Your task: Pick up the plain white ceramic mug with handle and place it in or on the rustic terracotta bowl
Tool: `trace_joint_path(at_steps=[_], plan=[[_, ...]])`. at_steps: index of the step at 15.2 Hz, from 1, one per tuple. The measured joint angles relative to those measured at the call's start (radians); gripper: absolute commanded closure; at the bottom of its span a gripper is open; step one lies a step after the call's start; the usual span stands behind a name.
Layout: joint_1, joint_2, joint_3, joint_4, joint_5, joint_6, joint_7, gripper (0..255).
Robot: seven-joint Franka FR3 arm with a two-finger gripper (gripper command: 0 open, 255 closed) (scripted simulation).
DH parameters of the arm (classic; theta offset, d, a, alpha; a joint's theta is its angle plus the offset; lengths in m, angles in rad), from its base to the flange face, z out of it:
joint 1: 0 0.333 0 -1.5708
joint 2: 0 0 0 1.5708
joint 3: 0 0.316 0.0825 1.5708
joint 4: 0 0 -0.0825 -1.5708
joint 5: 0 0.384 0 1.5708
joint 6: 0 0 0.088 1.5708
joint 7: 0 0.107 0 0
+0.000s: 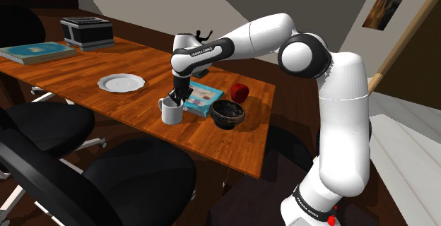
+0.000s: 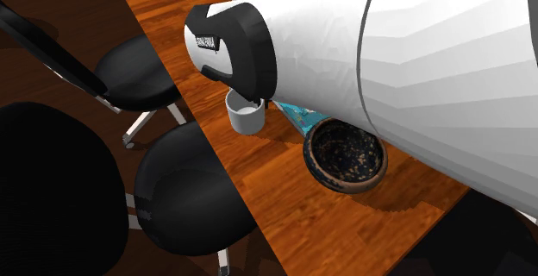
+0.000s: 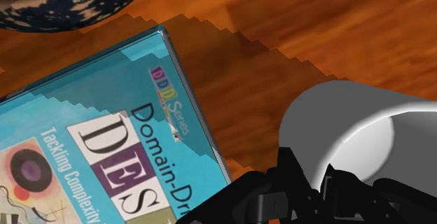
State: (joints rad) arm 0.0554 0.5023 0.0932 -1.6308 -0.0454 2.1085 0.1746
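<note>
arm [image 1: 343, 119]: I have it rising upright, elbow high, forearm stretched toward the shoulder view's left | wrist [image 1: 194, 54]: bent over, turned downward | gripper [image 1: 174, 94]: pointing nearly straight down, hanging low

teal book [image 1: 209, 98] on table [image 1: 141, 113] | white plate [image 1: 121, 82] | red object [image 1: 239, 91] | black chairs [image 1: 145, 168]
</note>
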Motion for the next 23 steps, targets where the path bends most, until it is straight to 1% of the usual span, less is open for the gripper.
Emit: trace_joint_path(at_steps=[2, 8, 23], plan=[[0.000, -0.002, 0.000, 0.002, 0.000, -0.004, -0.001, 255], [-0.001, -0.034, 0.002, 0.027, 0.004, -0.061, -0.001, 255], [-0.001, -0.086, 0.005, 0.155, 0.010, -0.241, -0.006, 255]])
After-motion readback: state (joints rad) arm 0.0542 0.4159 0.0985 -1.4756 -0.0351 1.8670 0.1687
